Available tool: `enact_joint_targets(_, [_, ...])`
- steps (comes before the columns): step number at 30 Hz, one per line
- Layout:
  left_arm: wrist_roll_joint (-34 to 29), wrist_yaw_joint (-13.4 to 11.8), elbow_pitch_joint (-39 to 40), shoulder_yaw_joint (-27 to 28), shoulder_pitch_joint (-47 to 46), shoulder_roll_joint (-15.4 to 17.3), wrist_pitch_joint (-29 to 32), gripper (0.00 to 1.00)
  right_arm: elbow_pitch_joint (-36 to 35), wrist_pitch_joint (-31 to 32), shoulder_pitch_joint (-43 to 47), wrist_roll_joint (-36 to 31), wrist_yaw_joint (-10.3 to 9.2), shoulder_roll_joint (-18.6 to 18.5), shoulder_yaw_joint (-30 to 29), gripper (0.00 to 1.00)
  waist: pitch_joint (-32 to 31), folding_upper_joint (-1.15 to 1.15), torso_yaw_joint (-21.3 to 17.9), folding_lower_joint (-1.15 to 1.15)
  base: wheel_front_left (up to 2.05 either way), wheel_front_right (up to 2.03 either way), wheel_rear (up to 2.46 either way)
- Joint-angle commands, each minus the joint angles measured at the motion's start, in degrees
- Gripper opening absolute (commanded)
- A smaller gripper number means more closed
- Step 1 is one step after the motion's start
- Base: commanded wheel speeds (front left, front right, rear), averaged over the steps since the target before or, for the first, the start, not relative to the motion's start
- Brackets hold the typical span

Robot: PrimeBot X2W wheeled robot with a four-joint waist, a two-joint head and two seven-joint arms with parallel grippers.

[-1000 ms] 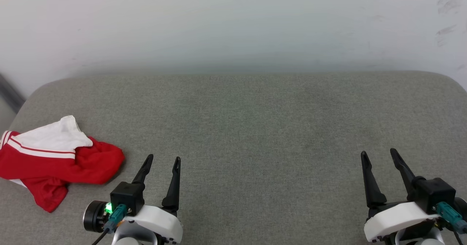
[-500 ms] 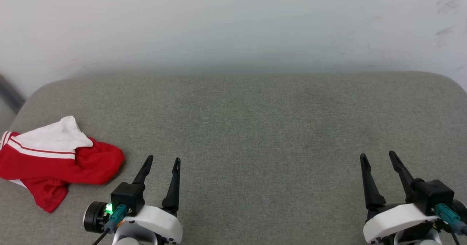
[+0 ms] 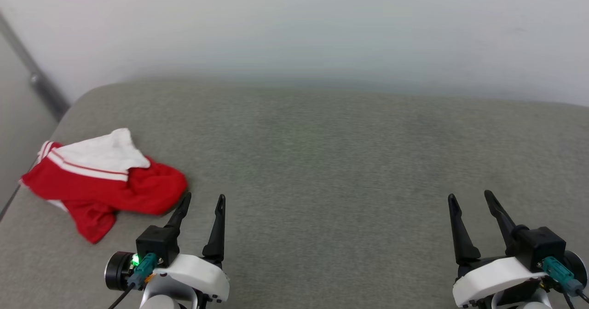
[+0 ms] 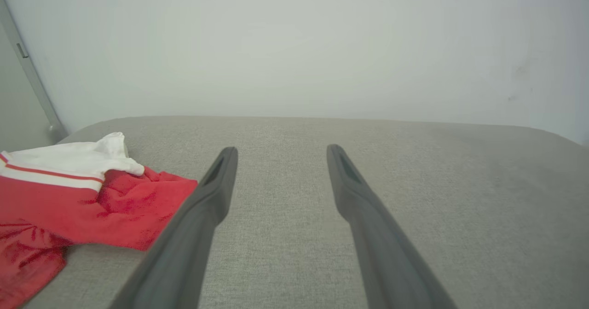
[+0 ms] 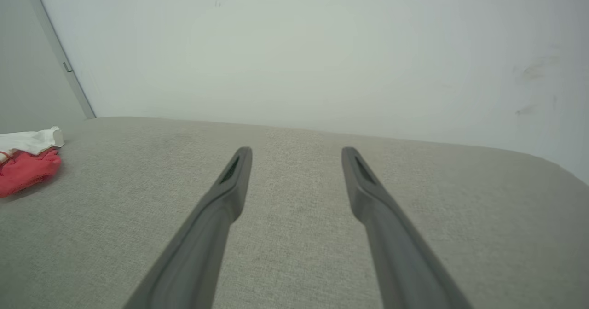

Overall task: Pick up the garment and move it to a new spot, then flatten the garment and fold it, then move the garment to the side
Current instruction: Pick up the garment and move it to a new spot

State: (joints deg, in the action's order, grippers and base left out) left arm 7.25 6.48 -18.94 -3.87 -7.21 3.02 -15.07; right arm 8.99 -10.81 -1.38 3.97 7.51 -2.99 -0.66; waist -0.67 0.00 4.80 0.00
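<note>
Head camera has swung left over the last half-second, things unmoved: crumpled red-and-white garment (image 3: 103, 180) now sits mid-left of frame on the grey padded surface (image 3: 322, 161), just beside the left gripper (image 3: 203, 201); right gripper (image 3: 469, 197) likewise empty, jaws spread, so pickup looks imminent.

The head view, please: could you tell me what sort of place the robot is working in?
Probably an indoor test room or plain bedroom: a wide grey fabric surface with rounded corners, like a mattress, stands against a bare pale wall, with one crumpled red-and-white garment on it.
</note>
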Motion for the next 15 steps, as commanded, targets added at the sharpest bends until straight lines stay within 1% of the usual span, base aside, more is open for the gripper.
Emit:
enact_joint_targets(1, [0.15, -0.28, 0.06, 0.21, -0.47, 0.01, -0.16, 1.00, -0.44, -0.04, -0.28, -0.09, -0.04, 0.17, 0.20, 1.00, 0.46, 0.00, 3.41, 0.00, 0.00, 0.00, 0.00])
enact_joint_targets(8, [0.57, -0.86, 0.64, 0.65, -1.09, -0.10, -0.16, 1.00, -1.08, 0.21, -1.11, -0.11, -0.04, 0.16, 1.35, 1.00, 0.76, 0.00, 12.43, 0.00, 0.00, 0.00, 0.00])
enact_joint_targets(15, [0.52, -1.45, 1.19, 1.49, -1.44, -0.12, -0.16, 1.00, -1.82, 0.38, -1.72, -0.71, -0.04, 0.14, 2.56, 1.00, 1.11, 0.00, 19.76, 0.00, 0.00, 0.00, 0.00])
